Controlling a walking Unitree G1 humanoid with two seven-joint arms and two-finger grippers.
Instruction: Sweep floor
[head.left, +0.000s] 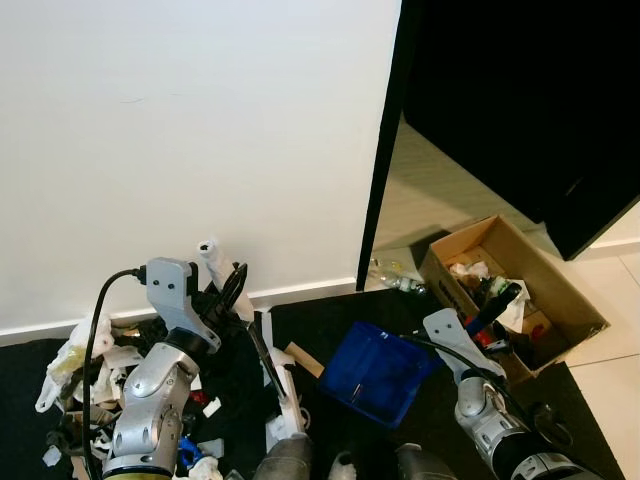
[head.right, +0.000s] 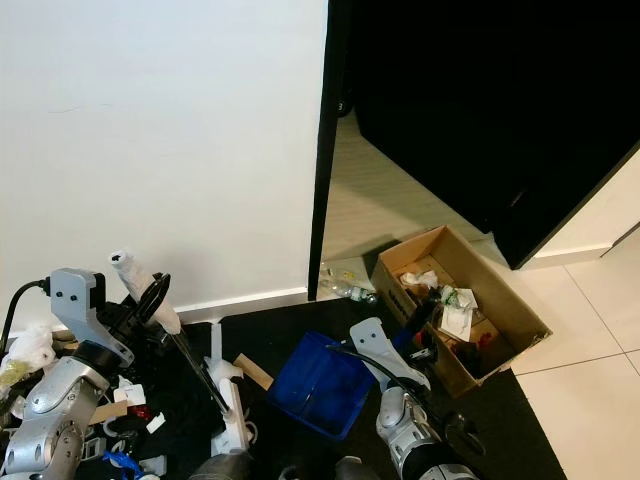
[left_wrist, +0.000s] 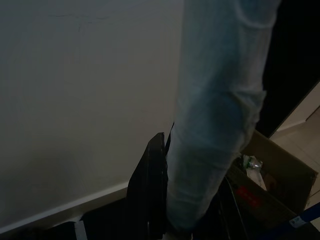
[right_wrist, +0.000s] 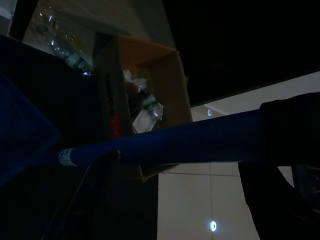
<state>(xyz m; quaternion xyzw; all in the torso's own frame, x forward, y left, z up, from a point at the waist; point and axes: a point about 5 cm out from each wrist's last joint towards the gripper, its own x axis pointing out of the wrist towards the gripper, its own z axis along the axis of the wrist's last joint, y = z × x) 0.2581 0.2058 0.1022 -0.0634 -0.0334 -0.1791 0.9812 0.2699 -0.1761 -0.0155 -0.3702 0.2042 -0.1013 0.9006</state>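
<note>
Left eye view: a heap of white litter (head.left: 75, 375) is seen on the dark floor (head.left: 330, 320) at far left. Beside it the left gripper (head.left: 232, 285) is closed on the white broom handle (head.left: 212, 252), near the white wall (head.left: 200, 140). In the left wrist view that handle fills the foreground, pale and blurred. At centre lies the blue dustpan (head.left: 378, 372). Its blue handle (right_wrist: 190, 142) is shown in the right wrist view, clamped by the right gripper (head.left: 505, 300). At right stands an open cardboard box (head.left: 570, 300) holding rubbish, a plastic bottle (head.left: 392, 279) to the left of it.
</note>
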